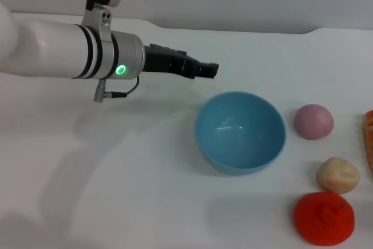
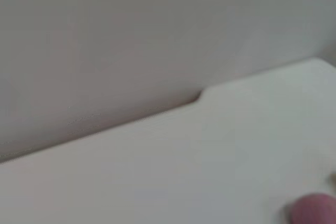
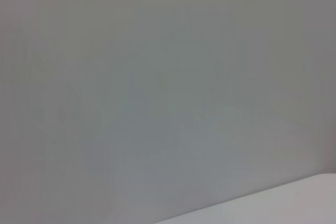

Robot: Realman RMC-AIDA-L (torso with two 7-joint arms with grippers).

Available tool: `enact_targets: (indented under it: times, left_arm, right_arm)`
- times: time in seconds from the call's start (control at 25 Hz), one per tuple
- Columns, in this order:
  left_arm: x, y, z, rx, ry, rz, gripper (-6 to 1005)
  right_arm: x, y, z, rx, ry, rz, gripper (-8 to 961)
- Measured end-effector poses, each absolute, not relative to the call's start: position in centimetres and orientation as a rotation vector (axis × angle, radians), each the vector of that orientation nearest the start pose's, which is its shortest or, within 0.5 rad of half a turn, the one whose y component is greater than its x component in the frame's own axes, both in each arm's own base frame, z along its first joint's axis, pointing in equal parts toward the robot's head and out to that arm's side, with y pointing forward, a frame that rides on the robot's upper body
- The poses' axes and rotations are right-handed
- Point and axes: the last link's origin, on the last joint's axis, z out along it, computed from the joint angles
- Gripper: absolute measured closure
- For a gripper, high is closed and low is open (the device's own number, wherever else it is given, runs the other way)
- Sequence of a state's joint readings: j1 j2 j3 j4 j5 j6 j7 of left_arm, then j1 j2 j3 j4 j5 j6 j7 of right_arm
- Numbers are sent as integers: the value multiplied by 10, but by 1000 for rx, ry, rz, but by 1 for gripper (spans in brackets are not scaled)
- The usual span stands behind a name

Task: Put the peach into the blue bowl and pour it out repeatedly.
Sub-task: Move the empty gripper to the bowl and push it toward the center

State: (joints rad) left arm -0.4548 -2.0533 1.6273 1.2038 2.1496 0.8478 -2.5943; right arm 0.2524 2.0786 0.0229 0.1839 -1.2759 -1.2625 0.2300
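Arm on the left, reaching in over the table point(image 1: 116, 161): left end effector point(image 1: 207, 69) hangs in the air just far-left of the blue bowl point(image 1: 240, 132), holding nothing. Fingers seen edge-on, so cannot tell if they are spread or closed. Right end effector not in view; its wrist camera shows only blank wall and a corner of table.

Blue bowl sits upright, centre-right on the table, empty inside. Peach point(image 1: 313, 121) rests on the table just right of the bowl, close to the rim but not touching. Left wrist view catches only a pink sliver of it point(image 2: 314, 209) at the picture edge. Nearer, a cream lumpy ball point(image 1: 338, 175), then a red bumpy fruit point(image 1: 324, 218) nearest. Something orange point(image 1: 369, 144) cut off at the right edge.

Step in hand, by my judgement: the pick has not begun, and the left arm must cross over the bowl to reach the peach. To do it well: pass high enough to clear the rim, come down from above, centre the fingers on the peach's widest part, and stay clear of the cream ball. Smooth round ball may roll if nudged off-centre.
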Motion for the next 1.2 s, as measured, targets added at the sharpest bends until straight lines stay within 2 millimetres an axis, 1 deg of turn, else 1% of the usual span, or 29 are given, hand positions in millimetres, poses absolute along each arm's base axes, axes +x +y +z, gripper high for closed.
enact_targets:
  times: [0.12, 0.36, 0.56, 0.88, 1.2]
  left_arm:
    - [-179, 372, -55, -2462, -1046, -193, 183]
    - [-193, 368, -83, -2518, -1098, -44, 184]
    - [-199, 371, -91, -2497, -1117, -24, 184]
    - [-198, 365, -106, -2521, -1057, 16, 184]
    - [-197, 364, -108, -2526, -1066, 4, 216]
  right_arm:
    - [398, 240, -13, -1312, 859, 637, 169]
    - [396, 242, -14, -1314, 862, 644, 169]
    - [396, 242, -15, -1316, 863, 645, 169]
    - [396, 242, -15, -1315, 866, 643, 170]
    - [397, 244, -15, -1319, 876, 633, 170]
